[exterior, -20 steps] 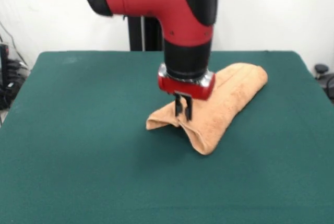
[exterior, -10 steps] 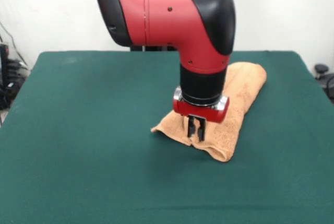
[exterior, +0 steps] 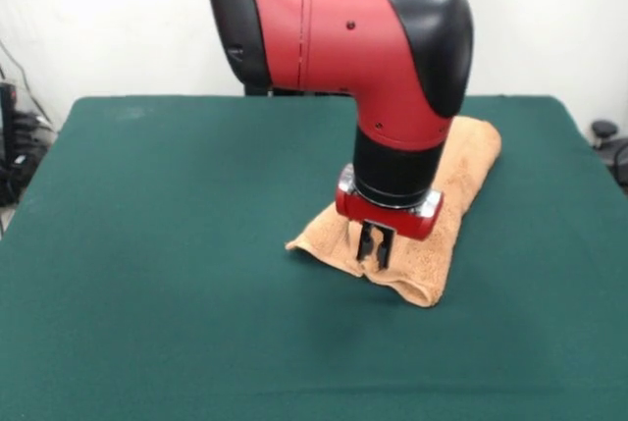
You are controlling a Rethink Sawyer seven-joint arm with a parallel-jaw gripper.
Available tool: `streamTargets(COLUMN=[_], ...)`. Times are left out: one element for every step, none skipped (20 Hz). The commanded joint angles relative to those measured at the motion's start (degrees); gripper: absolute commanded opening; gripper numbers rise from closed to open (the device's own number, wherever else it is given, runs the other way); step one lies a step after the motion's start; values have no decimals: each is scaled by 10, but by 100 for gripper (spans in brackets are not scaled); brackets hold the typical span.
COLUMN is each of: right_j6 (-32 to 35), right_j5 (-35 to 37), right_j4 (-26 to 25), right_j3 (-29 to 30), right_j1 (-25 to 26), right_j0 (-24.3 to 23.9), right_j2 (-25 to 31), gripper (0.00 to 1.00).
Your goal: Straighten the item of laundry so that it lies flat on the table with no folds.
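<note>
Orange-tan terry, the towel (exterior: 442,207) lies folded in a long bundle on the green bench (exterior: 157,244) — it runs from just below the claw (exterior: 374,248) up and away behind the red arm (exterior: 392,68), toward the far right. The claw points straight down with its fingers drawn close together, pinching a raised fold of the towel at the bundle's near edge — bare felt spreads wide to the left and in front of it.
</note>
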Motion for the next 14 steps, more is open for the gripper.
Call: streamTargets(right_j6=[146, 143, 139, 133, 122, 116, 116, 116, 116, 116, 117, 118, 117, 115], right_j5=[-96, -98, -95, -95, -84, -81, -79, -78, -76, -74, -77, -80, -87, -88], right_j4=[61, 63, 65, 65, 65, 70, 72, 73, 75, 76, 78, 79, 81, 82], right_j3=[-44, -43, -41, -41, -43, -41, -42, -42, -42, -43, -40, -38, -33, -32], right_j1=[95, 95, 94, 94, 94, 94, 94, 95, 95, 95, 95, 95, 94, 94], right_j0=[48, 49, 48, 49, 49, 49, 49, 50, 50, 51, 52, 52, 51, 50], right_j2=[52, 49, 48, 45, 43, 42, 41, 41, 40, 39, 39, 39, 40, 40], gripper=[0, 0, 0, 0, 0, 100, 100, 100, 100, 100, 100, 100, 100, 100])
